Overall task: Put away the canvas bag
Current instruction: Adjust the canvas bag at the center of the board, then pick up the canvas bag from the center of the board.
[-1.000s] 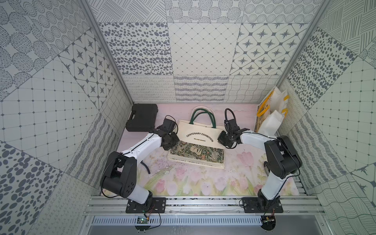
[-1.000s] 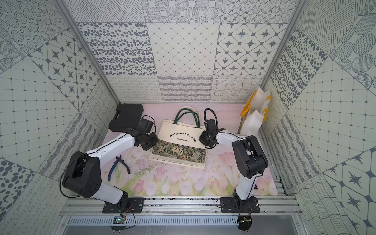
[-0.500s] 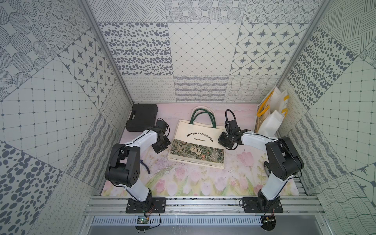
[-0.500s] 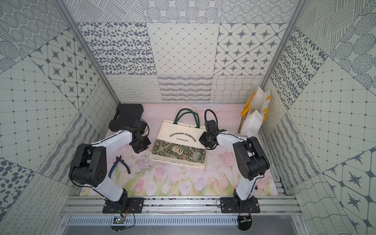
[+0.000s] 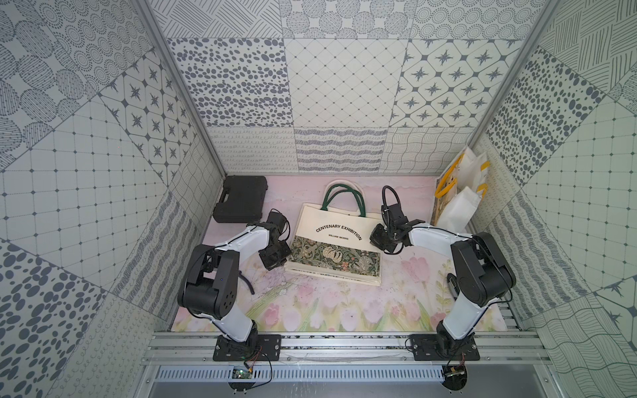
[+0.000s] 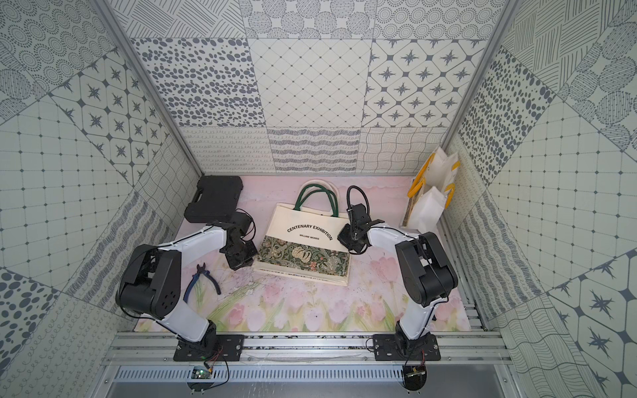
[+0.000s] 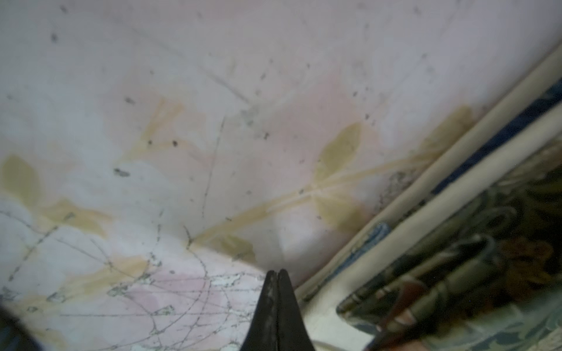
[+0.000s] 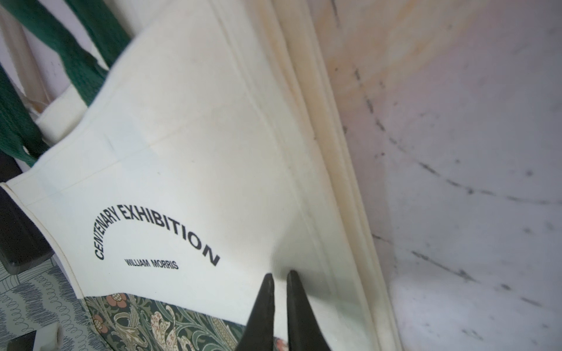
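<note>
Where flat cream canvas bag (image 5: 331,222) lies on scuffed floral mat (image 5: 310,310), left jaws pressed together, right jaws barely parted.

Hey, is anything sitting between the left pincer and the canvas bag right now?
Nothing visible does. The left pincer, shut, hangs over bare floral mat right beside the edge of the canvas bag. The pliers lie on the pincer's other side, away from the bag.
</note>
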Controlling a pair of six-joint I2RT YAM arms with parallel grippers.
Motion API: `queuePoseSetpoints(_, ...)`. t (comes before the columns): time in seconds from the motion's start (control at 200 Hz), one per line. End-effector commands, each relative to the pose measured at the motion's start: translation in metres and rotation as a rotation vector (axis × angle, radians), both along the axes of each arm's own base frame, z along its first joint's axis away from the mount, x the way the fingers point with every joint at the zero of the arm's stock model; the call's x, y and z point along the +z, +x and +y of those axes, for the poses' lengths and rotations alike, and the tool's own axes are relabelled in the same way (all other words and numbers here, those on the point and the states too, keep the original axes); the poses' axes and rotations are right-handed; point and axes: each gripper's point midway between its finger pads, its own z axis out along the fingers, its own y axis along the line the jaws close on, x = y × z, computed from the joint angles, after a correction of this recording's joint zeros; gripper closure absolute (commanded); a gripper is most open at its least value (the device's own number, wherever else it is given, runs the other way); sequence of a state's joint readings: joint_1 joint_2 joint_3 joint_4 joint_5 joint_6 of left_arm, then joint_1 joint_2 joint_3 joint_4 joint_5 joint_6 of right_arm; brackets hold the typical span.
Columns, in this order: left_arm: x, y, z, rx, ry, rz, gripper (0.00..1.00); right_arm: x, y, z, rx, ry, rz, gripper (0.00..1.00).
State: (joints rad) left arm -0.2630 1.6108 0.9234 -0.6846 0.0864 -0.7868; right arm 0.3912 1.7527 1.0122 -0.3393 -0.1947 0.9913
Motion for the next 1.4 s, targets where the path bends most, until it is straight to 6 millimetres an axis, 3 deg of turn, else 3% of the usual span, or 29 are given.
queuePoseSetpoints(0.0,0.004,-0.028,-0.019,-0.031,-0.053,0.059,1.00,0.001,-0.002,-0.002,-0.008,0.001,-0.003,0.87)
queuePoseSetpoints(0.25,0.002,-0.053,-0.028,-0.044,-0.072,0.079,1.00,0.005,0.001,-0.001,0.000,0.006,-0.014,0.87)
queuePoseSetpoints(0.56,0.009,-0.068,-0.047,-0.071,-0.119,0.052,1.00,0.019,0.005,-0.006,-0.010,0.014,-0.037,0.87)
queuePoseSetpoints(0.69,0.006,-0.069,-0.054,-0.087,-0.130,0.045,1.00,0.068,0.013,-0.024,0.001,-0.074,-0.169,0.86)
queuePoseSetpoints(0.835,0.019,-0.067,-0.039,-0.089,-0.049,0.012,1.00,0.170,0.023,-0.064,0.044,-0.330,-0.388,0.81)
queuePoseSetpoints(0.94,0.040,-0.061,-0.034,-0.128,-0.035,-0.072,1.00,0.247,0.023,-0.103,0.032,-0.561,-0.514,0.70)
queuePoseSetpoints(1.036,0.061,-0.057,-0.036,-0.166,-0.066,-0.166,1.00,0.291,0.023,-0.136,0.009,-0.734,-0.543,0.62)
queuePoseSetpoints(1.156,0.088,-0.052,-0.046,-0.235,-0.140,-0.298,1.00,0.298,0.028,-0.177,-0.042,-0.762,-0.486,0.58)
queuePoseSetpoints(1.266,0.104,-0.053,-0.043,-0.273,-0.146,-0.387,0.91,0.287,0.033,-0.204,-0.074,-0.747,-0.425,0.55)
queuePoseSetpoints(1.336,0.110,-0.054,-0.041,-0.291,-0.141,-0.413,0.81,0.281,0.038,-0.216,-0.092,-0.743,-0.408,0.54)
queuePoseSetpoints(1.391,0.113,-0.055,-0.044,-0.312,-0.163,-0.427,0.79,0.276,0.042,-0.223,-0.099,-0.733,-0.396,0.53)
